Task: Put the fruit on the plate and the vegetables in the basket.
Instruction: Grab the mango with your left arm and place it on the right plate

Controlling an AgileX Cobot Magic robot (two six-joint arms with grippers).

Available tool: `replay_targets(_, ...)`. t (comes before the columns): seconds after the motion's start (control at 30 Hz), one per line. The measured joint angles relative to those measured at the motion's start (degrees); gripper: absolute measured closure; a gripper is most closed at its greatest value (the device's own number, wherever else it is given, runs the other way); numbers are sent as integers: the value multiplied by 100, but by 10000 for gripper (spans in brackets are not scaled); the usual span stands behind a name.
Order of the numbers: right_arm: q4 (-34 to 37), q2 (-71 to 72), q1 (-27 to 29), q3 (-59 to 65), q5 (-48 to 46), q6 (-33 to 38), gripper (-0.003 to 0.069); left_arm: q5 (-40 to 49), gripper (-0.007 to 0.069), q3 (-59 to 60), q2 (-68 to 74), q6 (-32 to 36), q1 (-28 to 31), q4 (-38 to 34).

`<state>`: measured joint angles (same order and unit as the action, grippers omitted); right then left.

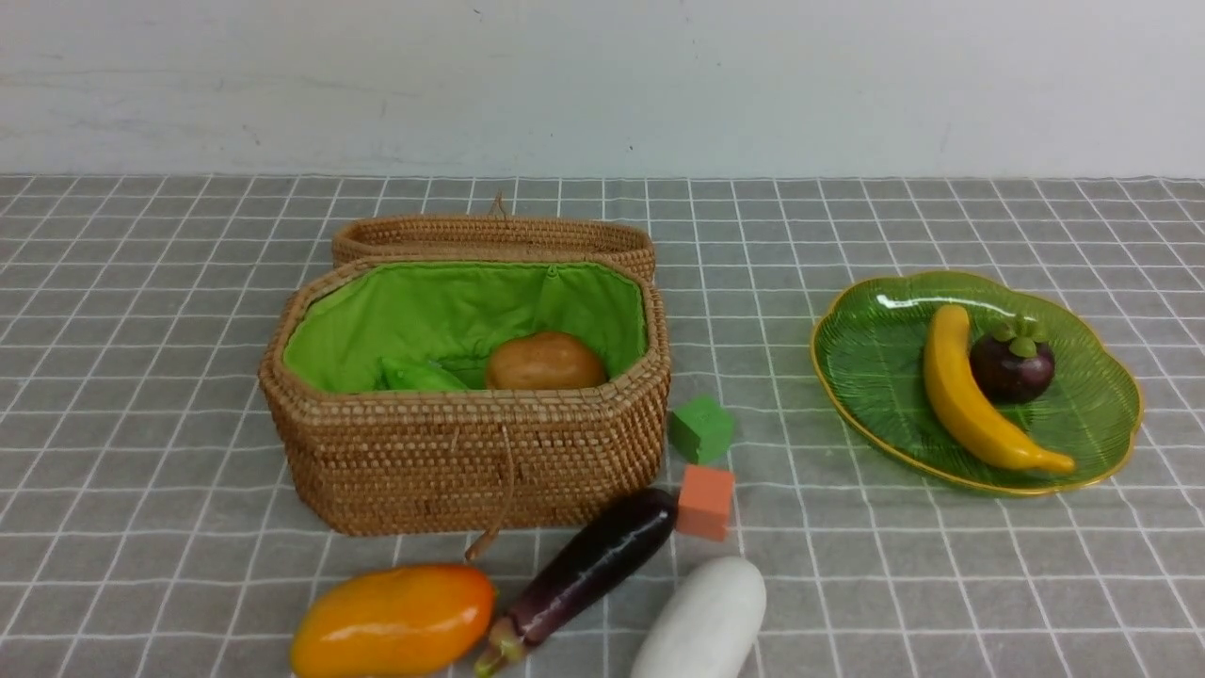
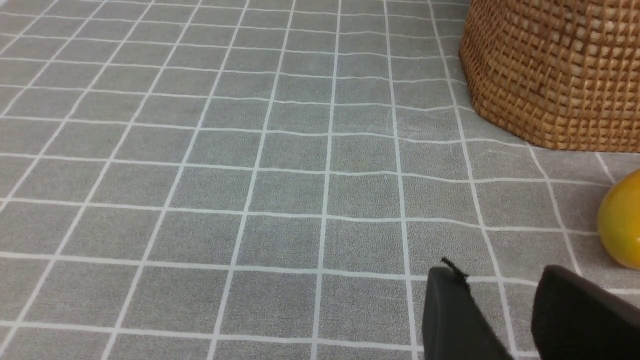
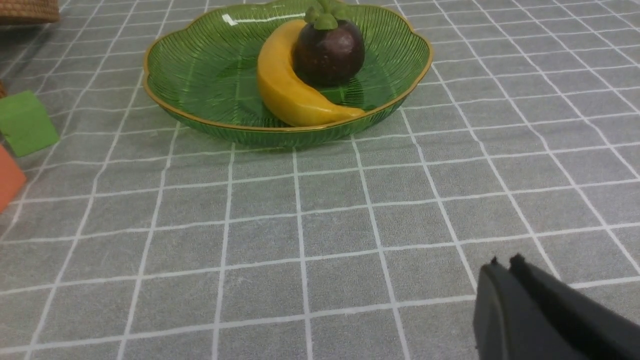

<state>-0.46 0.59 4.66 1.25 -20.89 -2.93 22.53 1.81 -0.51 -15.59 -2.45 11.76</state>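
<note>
Grey cloth with a white grid covers the worktop under the left pincer. A plain white wall stands beyond.

You see a grey cloth crossed by a white grid. Ahead of your black right pincer lies the ribbed green plate, gold-rimmed, with a yellow banana and a dark purple, green-capped mangosteen. Near your black left pincer: a brown woven basket and an orange-yellow mango.
</note>
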Motion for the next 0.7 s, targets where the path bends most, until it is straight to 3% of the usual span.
replay_targets(0.7, -2, 2, 0, 0, -2, -2, 642, -169, 386, 0, 0, 0, 0, 0)
